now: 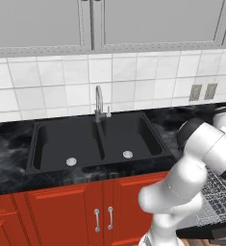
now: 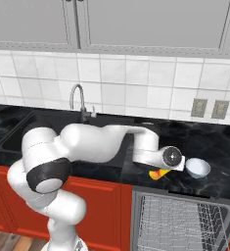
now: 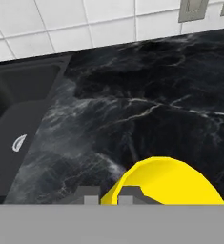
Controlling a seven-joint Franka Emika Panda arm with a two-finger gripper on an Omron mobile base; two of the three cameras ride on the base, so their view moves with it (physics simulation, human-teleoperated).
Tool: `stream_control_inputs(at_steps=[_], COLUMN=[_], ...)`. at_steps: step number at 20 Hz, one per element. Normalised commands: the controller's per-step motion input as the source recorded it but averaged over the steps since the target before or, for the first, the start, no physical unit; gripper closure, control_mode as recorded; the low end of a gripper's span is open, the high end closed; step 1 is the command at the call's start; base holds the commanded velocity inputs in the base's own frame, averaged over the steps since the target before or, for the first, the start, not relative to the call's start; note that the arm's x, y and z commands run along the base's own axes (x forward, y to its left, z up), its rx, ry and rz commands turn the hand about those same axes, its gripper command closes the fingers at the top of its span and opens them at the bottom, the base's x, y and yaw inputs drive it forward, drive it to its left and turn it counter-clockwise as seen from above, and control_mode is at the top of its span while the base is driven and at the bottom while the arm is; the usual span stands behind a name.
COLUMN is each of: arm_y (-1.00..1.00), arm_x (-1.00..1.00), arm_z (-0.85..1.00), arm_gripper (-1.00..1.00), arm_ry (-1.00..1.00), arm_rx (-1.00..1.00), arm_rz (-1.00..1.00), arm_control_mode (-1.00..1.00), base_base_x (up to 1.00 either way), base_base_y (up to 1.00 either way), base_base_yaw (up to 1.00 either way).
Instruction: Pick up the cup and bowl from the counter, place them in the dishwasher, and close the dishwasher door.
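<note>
Hand view: fingers [image 3: 105, 196] low over the black table [image 3: 147, 105], tips close together, cup's near wall between them; can't tell if gripped. Right base view: cup lies on table, bowl [image 2: 197, 168] right of it, dishwasher [image 2: 182, 220] rack below.

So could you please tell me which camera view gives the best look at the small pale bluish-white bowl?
The right base view: the small pale bluish-white bowl sits whole and upright on the glossy black marble-like counter, right of the white arm's wrist. In the left base view the arm covers that stretch of counter. The hand view looks at counter and yellow cup instead.
</note>
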Motion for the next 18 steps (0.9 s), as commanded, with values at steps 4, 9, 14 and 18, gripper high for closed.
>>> stream_control_inputs(at_steps=[4,9,14,18], arm_y=[-0.01,0.0,-0.01,0.0], arm_x=[-0.49,-0.41,-0.38,-0.38], arm_z=[0.04,-0.06,-0.22,-0.48], arm_gripper=[1.0,1.0,1.0,1.0], arm_ry=[-0.04,0.0,0.0,0.0], arm_rx=[0.21,0.14,0.09,0.05], arm_rz=[-0.09,-0.11,-0.11,-0.07], arm_control_mode=[-1.0,-1.0,-1.0,-1.0], base_base_x=[0.0,0.0,0.0,0.0], base_base_y=[0.0,0.0,0.0,0.0], base_base_yaw=[0.0,0.0,0.0,0.0])
